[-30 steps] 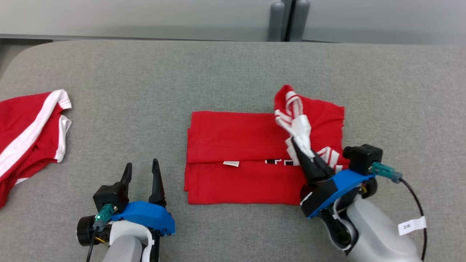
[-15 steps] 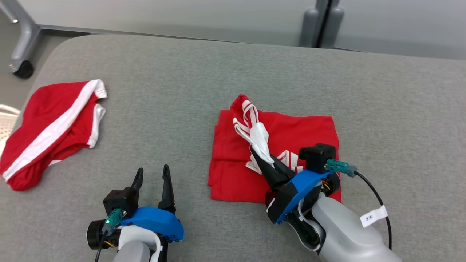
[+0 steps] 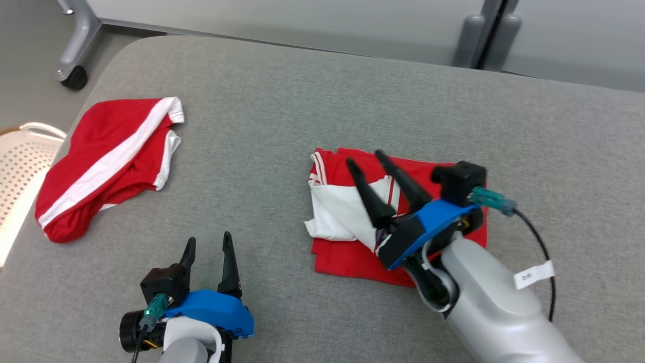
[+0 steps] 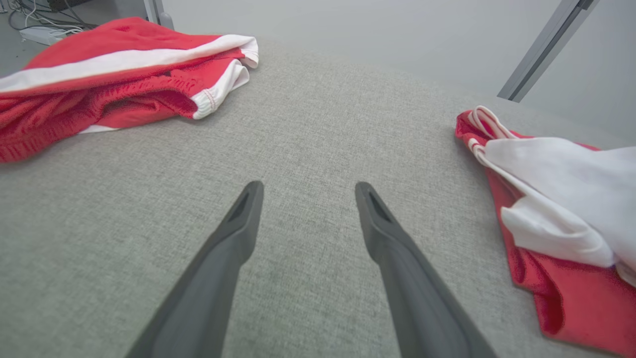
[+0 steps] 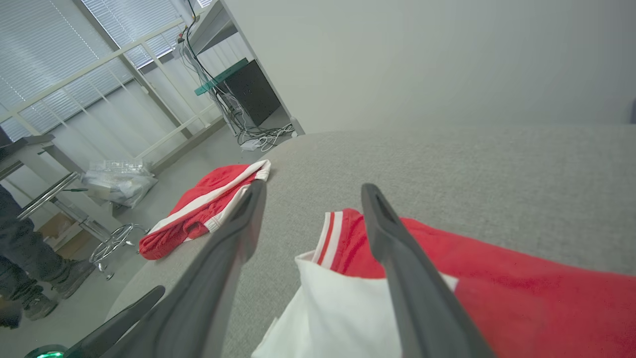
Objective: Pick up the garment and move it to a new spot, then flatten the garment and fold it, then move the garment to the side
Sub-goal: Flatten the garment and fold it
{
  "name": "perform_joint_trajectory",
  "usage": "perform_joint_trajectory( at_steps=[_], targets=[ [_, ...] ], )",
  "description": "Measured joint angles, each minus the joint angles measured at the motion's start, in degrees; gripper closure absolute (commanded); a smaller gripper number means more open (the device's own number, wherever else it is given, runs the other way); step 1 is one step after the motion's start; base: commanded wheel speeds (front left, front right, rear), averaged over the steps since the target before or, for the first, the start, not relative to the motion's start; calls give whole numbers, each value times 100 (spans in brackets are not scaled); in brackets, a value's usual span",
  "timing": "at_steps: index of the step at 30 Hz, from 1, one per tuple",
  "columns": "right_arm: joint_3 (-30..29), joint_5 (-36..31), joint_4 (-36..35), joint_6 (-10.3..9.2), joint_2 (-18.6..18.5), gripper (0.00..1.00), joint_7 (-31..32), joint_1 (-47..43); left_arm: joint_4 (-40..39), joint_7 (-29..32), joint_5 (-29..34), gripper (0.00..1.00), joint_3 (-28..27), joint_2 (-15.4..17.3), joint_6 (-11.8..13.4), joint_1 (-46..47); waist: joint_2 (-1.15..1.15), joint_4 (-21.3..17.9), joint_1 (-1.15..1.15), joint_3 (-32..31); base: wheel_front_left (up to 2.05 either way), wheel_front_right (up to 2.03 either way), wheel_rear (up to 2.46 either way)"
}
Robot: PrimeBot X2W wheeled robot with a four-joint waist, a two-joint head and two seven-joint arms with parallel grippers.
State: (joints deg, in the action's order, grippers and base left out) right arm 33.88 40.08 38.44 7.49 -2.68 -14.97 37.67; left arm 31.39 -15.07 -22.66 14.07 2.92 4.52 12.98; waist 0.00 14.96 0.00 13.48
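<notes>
On grey fabric-covered table [image 3: 282, 101], near its middle: one red knit garment with a white panel and red-and-white striped trim [image 3: 338, 217], folded to a rough rectangle. The white panel lies rumpled on top, toward the table's left side.

Handling, by judgement: light, soft and limp, with no stiffness. The layers are likely to slide apart if it is lifted by a single corner. Best taken at two points along one folded edge, pinching through every layer, and the loose white panel should be smoothed first.

Right gripper [image 3: 364, 157]: above the garment at the table's middle, fingers spread, nothing between them.

Left gripper [image 3: 208, 238]: near the table's front edge, over bare cloth, fingers likewise spread and holding nothing.

Toward the table's left edge: a second red garment with a broad white stripe [image 3: 108, 161], loosely heaped and untouched.

Containers: one white perforated plastic basket [image 3: 20, 161], just off the table's left edge and lower. Too little of it shows to tell its contents.
</notes>
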Motion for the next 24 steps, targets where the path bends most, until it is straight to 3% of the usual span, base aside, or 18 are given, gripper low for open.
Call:
perform_joint_trajectory(
  at_steps=[12, 17, 24],
  targets=[
    [-2659, -1992, -922, -1, -14, 0, -2, -1086, -203, 0, 318, 0, -298, -3, 21, 23, 0, -709, 0, -47, 0, 0, 0],
    [-3241, -2312, -1038, -1, -18, 0, -2, -1517, -255, 1, 472, 0, -438, -5, 73, 21, 0, -999, 0, -117, 0, 0, 0],
    [-3545, -2827, -1031, -1, -19, 0, -1, -1990, -255, 0, 668, 0, -613, -4, 98, -150, 0, -1242, 0, -346, 0, 0, 0]
  ],
)
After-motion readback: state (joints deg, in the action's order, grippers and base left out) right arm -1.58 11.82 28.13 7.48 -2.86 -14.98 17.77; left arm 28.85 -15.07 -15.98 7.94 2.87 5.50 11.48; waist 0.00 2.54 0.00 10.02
